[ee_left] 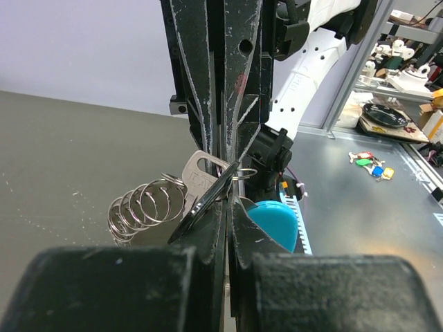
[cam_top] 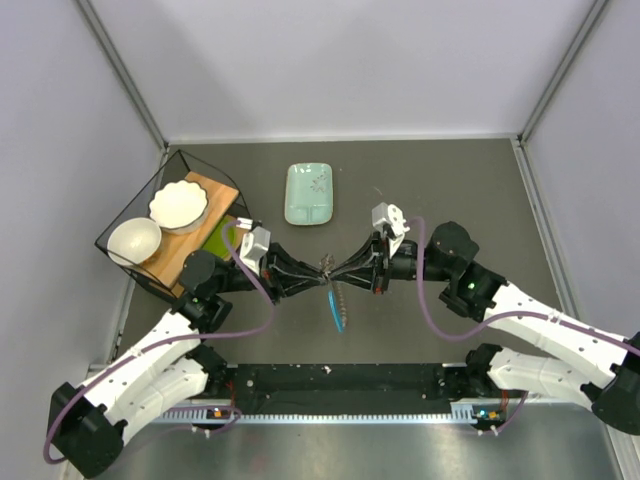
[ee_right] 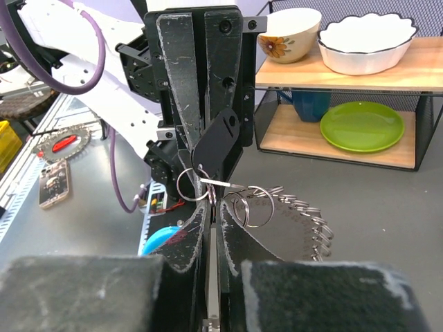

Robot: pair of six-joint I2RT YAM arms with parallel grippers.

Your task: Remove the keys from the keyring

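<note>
My two grippers meet tip to tip above the middle of the table, the left gripper (cam_top: 316,271) and the right gripper (cam_top: 347,269). Between them hangs the keyring (cam_top: 328,266) with its blue tag (cam_top: 330,303) dangling below. In the left wrist view my left gripper (ee_left: 228,202) is shut on a silvery key (ee_left: 199,173) and the black oblong piece (ee_left: 202,205). A chain of rings (ee_left: 138,207) sticks out to the left, and the blue tag (ee_left: 275,221) to the right. In the right wrist view my right gripper (ee_right: 213,207) is shut on a thin ring (ee_right: 191,185) of the keyring, under the black piece (ee_right: 218,146).
A pale green dish (cam_top: 310,193) lies beyond the grippers. A black wire rack (cam_top: 140,205) with a wooden shelf holds two white bowls (cam_top: 178,205) at the back left, with a green plate (ee_right: 361,126) on its lower shelf. Grey walls enclose the table.
</note>
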